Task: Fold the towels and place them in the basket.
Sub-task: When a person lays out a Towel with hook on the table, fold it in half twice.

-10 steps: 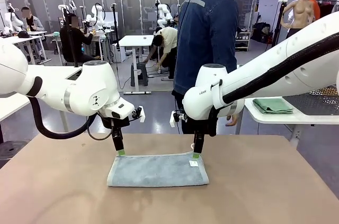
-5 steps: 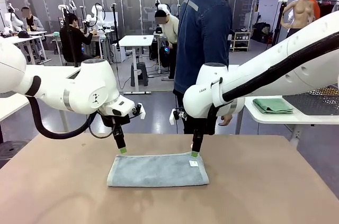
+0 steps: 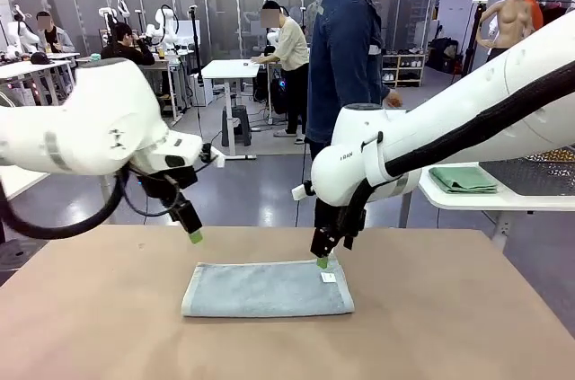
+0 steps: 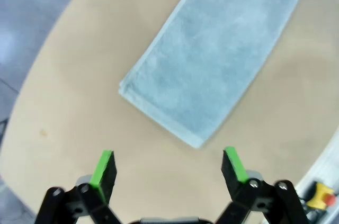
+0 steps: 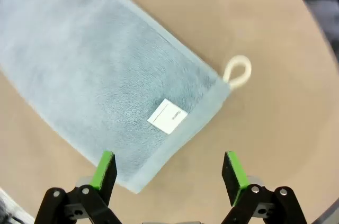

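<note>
A pale blue-grey towel (image 3: 268,288) lies folded into a long strip on the tan table (image 3: 449,326). My left gripper (image 3: 194,237) hangs open above and to the left of the strip's far left corner, holding nothing. From the left wrist view the towel (image 4: 212,60) lies ahead of the open left gripper (image 4: 168,168). My right gripper (image 3: 322,262) stands open just over the far right corner; in its own view the right gripper (image 5: 168,170) straddles that end of the towel (image 5: 100,70), near a white label (image 5: 167,116) and hanging loop (image 5: 237,70). A green towel (image 3: 462,180) lies folded on a side table beside the dark mesh basket (image 3: 536,173).
The white side table (image 3: 503,200) stands off the table's far right corner. A person in a dark blue jacket (image 3: 346,66) stands behind the far edge. Bare tabletop surrounds the towel on every side.
The left gripper has come up off the towel's far edge. The left arm swung up and to the left; the right wrist tilted. The towel has stayed put.
</note>
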